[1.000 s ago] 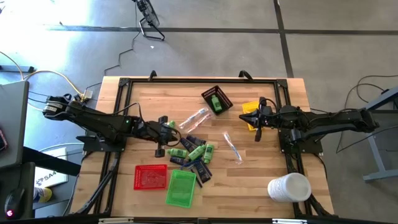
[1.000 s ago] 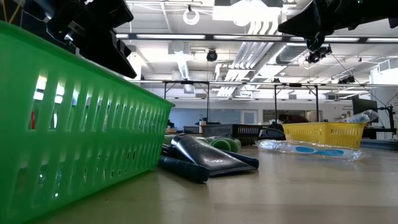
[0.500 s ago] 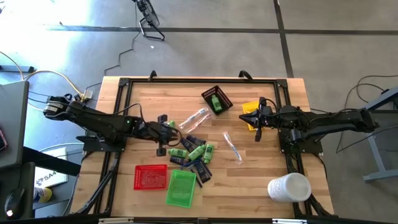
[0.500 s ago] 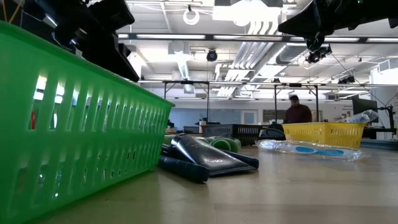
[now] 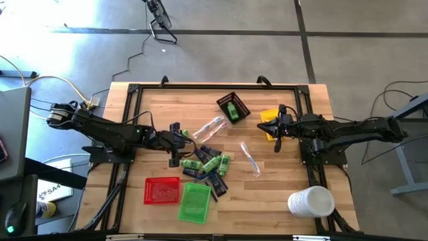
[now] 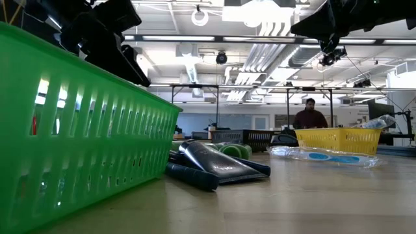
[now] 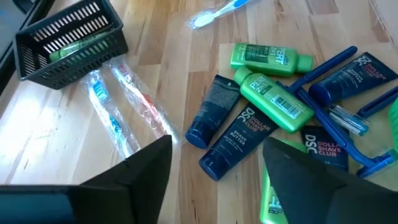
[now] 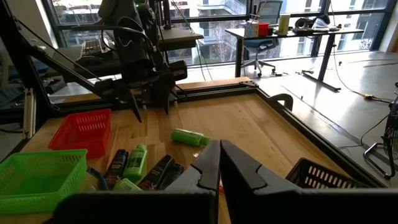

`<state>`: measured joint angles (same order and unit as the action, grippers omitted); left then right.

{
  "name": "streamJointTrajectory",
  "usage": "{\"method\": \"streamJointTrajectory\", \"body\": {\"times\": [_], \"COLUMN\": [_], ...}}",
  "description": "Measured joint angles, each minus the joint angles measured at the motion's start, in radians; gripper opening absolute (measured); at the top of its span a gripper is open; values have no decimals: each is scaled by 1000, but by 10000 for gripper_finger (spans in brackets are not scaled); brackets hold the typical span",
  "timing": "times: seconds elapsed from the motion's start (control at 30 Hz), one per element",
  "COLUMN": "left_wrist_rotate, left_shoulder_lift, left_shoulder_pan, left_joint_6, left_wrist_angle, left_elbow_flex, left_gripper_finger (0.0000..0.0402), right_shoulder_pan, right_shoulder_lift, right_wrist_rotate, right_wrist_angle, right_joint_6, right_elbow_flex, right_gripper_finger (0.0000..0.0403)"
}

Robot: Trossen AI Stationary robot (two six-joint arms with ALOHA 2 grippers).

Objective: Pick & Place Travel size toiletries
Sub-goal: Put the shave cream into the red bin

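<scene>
The travel size toiletries lie in a heap (image 5: 208,167) at the table's middle: green bottles (image 7: 273,99), dark tubes (image 7: 211,112) and blue razors (image 7: 348,124). One green bottle (image 8: 189,137) lies apart on the wood, and another rests in the black tray (image 7: 68,37). Clear-wrapped toothbrushes (image 7: 118,106) lie on the table beside that tray. My left gripper (image 5: 182,144) hovers open at the heap's left side, nothing between its fingers (image 7: 146,168). My right gripper (image 5: 276,137) is shut and empty, raised by the yellow tray (image 5: 269,120).
A red tray (image 5: 162,190) and a green tray (image 5: 194,201) sit at the near edge. A big white cylinder (image 5: 311,201) lies at the near right corner. Another wrapped toothbrush (image 5: 251,158) lies right of the heap. A person (image 6: 311,117) stands in the room beyond the table.
My left gripper has opened its fingers while staying over the heap's left side. The person in the room behind has walked into view.
</scene>
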<state>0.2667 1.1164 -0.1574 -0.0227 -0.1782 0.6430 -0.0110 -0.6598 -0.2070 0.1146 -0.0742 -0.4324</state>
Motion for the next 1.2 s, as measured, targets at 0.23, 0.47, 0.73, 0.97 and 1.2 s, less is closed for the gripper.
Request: {"method": "streamJointTrajectory", "body": {"times": [0.23,0.47,0.73,0.97,1.2], "left_wrist_rotate": [-14,-12,-51,-257,-290], "left_shoulder_lift": [0,23,119,182,241], "left_shoulder_pan": [0,1,57,200,216], "left_joint_6": [-7,26,103,102,160], "left_wrist_angle": [5,52,178,297,299], "left_elbow_flex": [0,0,0,0,48], "left_gripper_finger": [266,266,266,266,266], "right_shoulder_pan": [0,0,0,0,0], "right_shoulder_lift": [0,0,0,0,0], "right_wrist_rotate": [0,0,0,0,0], "right_wrist_angle": [0,0,1,1,1], "right_joint_6": [0,0,0,18,47], "right_elbow_flex": [0,0,0,0,0], "right_gripper_finger": [4,4,4,4,4]}}
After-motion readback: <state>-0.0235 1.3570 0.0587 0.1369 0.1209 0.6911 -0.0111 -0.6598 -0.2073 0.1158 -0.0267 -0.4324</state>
